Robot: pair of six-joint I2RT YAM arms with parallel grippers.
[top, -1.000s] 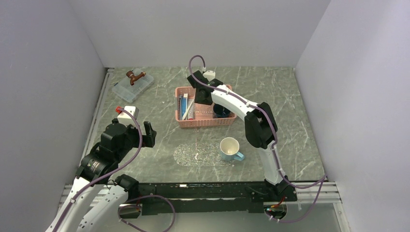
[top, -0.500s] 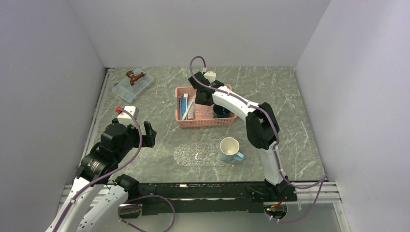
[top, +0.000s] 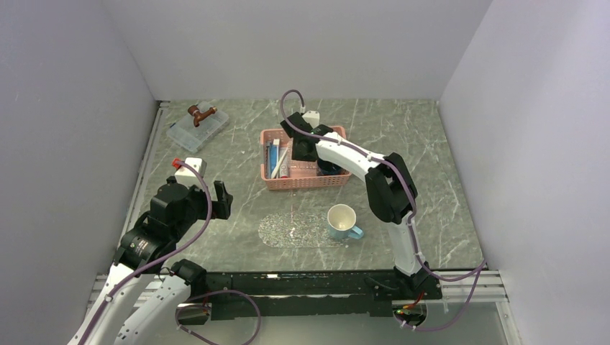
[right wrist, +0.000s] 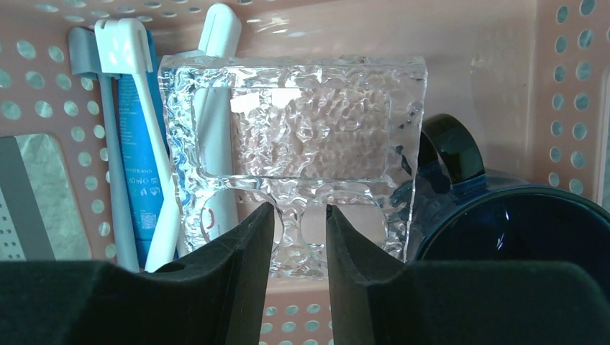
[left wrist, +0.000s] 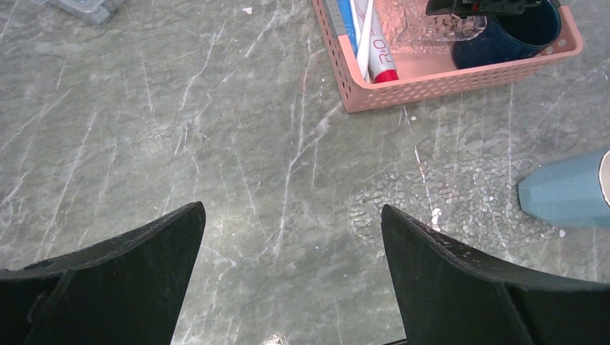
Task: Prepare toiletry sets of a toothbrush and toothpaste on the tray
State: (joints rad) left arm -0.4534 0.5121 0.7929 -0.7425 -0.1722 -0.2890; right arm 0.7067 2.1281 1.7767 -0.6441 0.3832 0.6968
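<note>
Top external view: the grey marbled table (top: 431, 158) carries a pink basket (top: 306, 183) at mid-depth. The tray (top: 280, 231) lies flat nearer the arms, with a light blue mug (top: 344, 221) at its right end. The left gripper (left wrist: 291, 215) hovers over bare table left of the tray, its jaws spread wide apart. The right gripper (right wrist: 298, 215) reaches into the basket, its fingers close together astride the near rim of a clear bumpy rectangular dish (right wrist: 309, 144); I cannot tell whether they press it. A dark blue mug (right wrist: 518, 237) sits beside that dish. The toothpaste (right wrist: 140, 158) and toothbrush (right wrist: 153, 136) lie in the basket's left part.
</note>
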